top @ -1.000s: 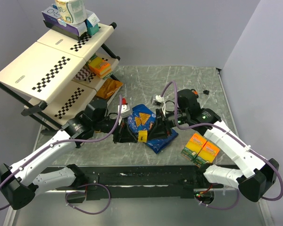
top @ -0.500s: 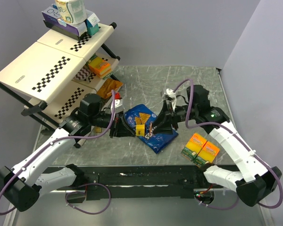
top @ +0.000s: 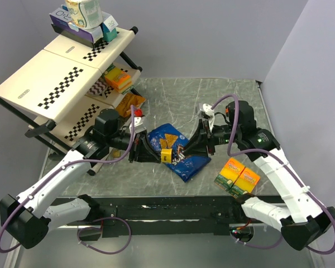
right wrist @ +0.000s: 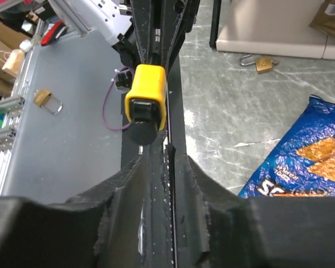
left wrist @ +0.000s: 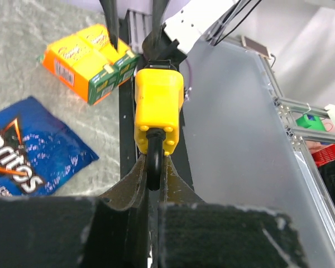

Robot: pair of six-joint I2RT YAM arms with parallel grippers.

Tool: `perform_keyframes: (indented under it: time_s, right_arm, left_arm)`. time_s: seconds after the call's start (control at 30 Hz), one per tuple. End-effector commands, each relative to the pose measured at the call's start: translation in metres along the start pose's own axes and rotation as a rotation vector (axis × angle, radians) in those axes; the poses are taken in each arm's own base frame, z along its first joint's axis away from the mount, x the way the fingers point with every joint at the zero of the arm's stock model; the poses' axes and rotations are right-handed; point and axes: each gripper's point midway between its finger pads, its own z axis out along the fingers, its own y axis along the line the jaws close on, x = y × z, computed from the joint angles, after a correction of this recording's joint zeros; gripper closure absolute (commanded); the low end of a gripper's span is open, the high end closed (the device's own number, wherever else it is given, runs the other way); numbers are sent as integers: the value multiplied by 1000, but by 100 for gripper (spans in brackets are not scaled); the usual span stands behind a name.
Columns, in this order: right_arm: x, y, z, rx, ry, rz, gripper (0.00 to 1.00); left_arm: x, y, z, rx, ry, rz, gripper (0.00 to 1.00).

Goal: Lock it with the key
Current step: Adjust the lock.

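Padlock point(left wrist: 158, 106), yellow, sits mid-frame in the overhead view, off the worktop point(top: 173, 95), its shackle point(left wrist: 153, 159) clamped in the left hand point(left wrist: 152, 167). Right hand point(right wrist: 166, 153) is just short of the black key head point(right wrist: 142, 132); it does not grip yet. Line up both, twist slowly, and brace the lock.

- blue chip bag point(left wrist: 39, 151), lower left of the left wrist view: large white letters read "oritos", the start of the word cut off by the frame edge;
- orange boxes point(left wrist: 84, 58), upper left of the same view: printed labels and a barcode, too small to read;
- purple box point(top: 72, 27) on the rack point(top: 50, 78), upper left of the top view: large white letters, partly hidden, not legible
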Motion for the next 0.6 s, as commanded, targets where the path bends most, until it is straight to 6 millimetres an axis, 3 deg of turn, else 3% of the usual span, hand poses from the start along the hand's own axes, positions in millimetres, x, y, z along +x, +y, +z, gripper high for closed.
perform_keyframes:
  time_s: [0.0,0.17,0.57]
  right_arm:
    - [-15,5,7,-4,-45,5,68]
    - [-20,15,14,-51,-59,-1,80]
    - [-23,20,23,-83,-51,-15,82]
  left_arm:
    - [-33,-22,0,95,-69,102,99]
    - [-38,-15,2,67,-87,84,99]
    - [-37,-9,4,48,-77,87,99]
